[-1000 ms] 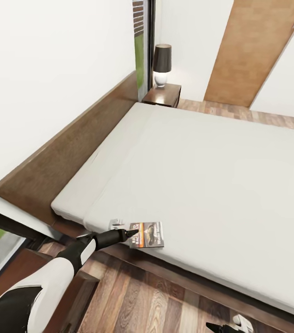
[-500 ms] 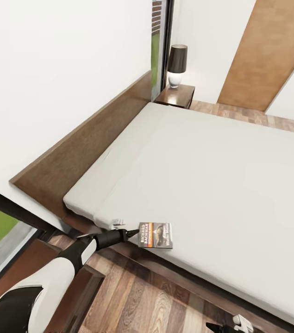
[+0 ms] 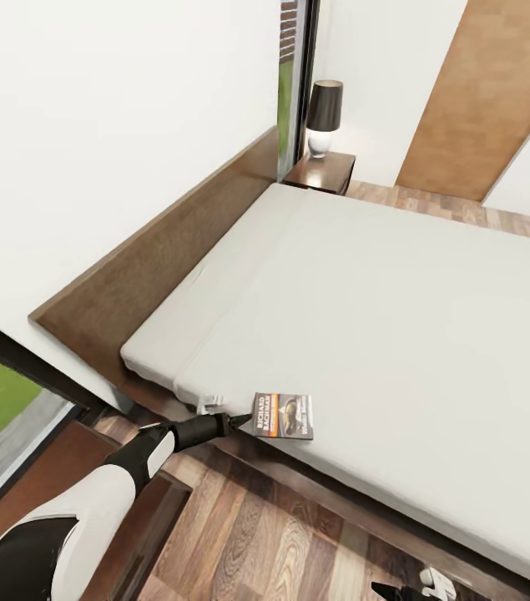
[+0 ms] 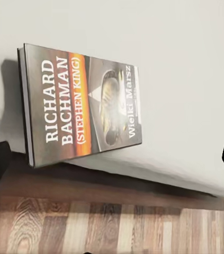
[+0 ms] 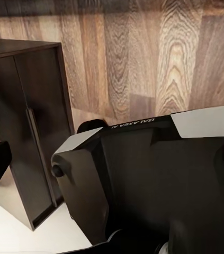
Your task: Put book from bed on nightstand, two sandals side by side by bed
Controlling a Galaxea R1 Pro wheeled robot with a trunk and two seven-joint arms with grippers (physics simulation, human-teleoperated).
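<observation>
On the pale grey-white mattress of the dark-framed bed (image 3: 431, 334), the thin dark paperback book (image 3: 284, 416) lies at the near edge, so your left gripper (image 3: 229, 417), jaws spread wide, can reach it.

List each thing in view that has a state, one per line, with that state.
book: flat on the mattress at the bed's near edge, cover up, not gripped
left tool: open, level with the book's edge
bed: bare mattress apart from the book
lamp: upright on the far nightstand
right tool: open or shut cannot be told
</observation>
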